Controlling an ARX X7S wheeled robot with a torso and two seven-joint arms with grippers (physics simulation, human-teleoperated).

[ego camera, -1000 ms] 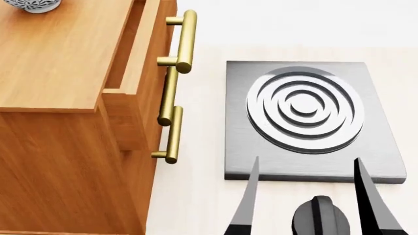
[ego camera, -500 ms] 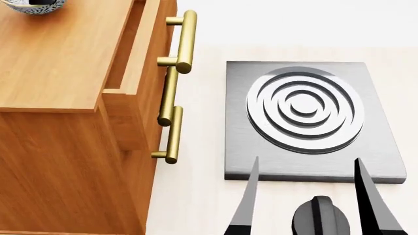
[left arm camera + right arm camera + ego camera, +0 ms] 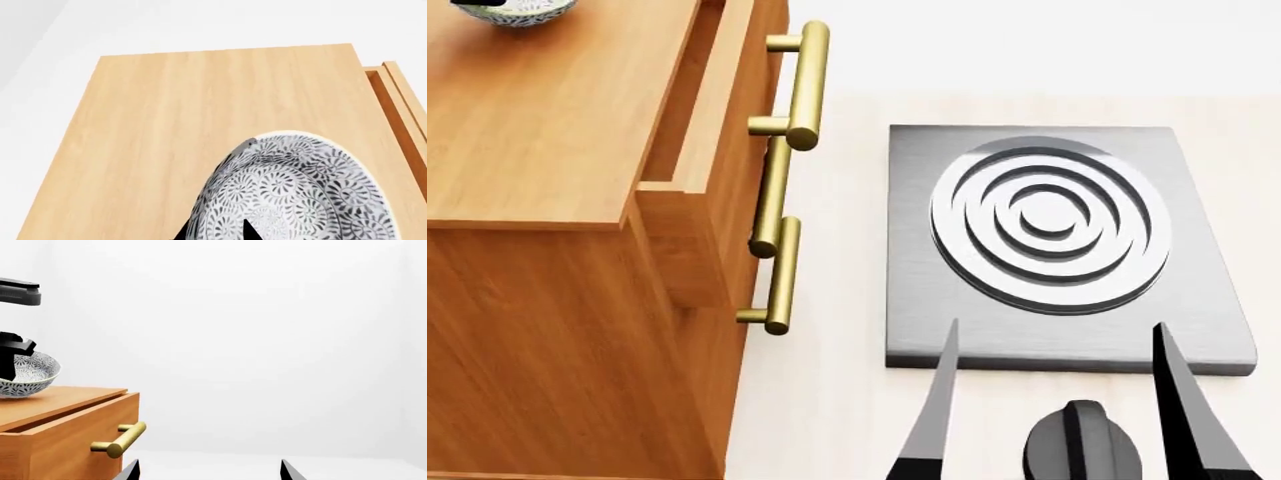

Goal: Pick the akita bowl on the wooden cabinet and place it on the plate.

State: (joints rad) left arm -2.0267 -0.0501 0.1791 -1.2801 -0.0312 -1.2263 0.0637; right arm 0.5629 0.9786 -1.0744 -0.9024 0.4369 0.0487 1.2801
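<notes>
The akita bowl (image 3: 300,195), white with a dense dark leaf pattern, sits at the back left of the wooden cabinet (image 3: 547,120) top. In the left wrist view my left gripper (image 3: 215,231) straddles the bowl's rim, one dark finger inside and one outside, shut on the wall. The head view shows only part of the bowl (image 3: 518,10) at its upper edge. The right wrist view shows the bowl (image 3: 30,376) with the left gripper (image 3: 12,357) on it. My right gripper (image 3: 1053,335) hangs open and empty in front of the stove. The plate is out of view.
A dark square stove (image 3: 1201,335) with a ring burner lies on the pale floor right of the cabinet. The cabinet's top drawer (image 3: 701,130) stands slightly pulled out, and brass bar handles (image 3: 805,85) stick out toward the stove.
The left gripper's dark finger has come onto the bowl's rim, and the bowl has shifted slightly to the right in the head view. The right gripper has stayed put.
</notes>
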